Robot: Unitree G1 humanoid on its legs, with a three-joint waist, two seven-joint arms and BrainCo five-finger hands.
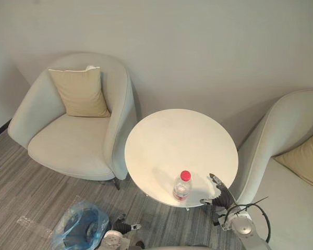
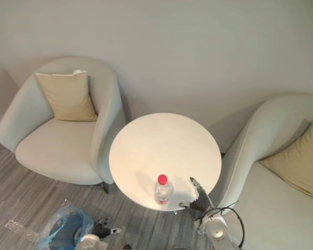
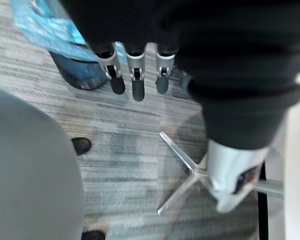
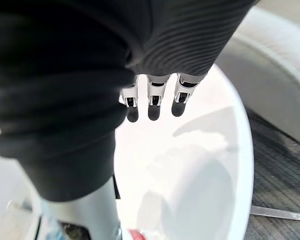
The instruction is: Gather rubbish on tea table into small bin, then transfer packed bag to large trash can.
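At the near edge of the tea table (image 1: 172,140), the right hand (image 1: 221,194) wears a dark ribbed cover over its back and wrist. Its silver fingers (image 4: 153,95) end in dark rounded tips, and the arm (image 1: 243,226) behind it is silver-grey. Left of the table, the left hand (image 1: 122,225) has the same black ribbed cover and silver, dark-tipped fingers (image 3: 136,75).

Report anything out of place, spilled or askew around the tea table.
Nothing is spilled: the red-capped bottle stands upright near the front edge of the table, beside the open right hand. One stray item: a clear plastic scrap lies on the floor left of the blue-lined bin.
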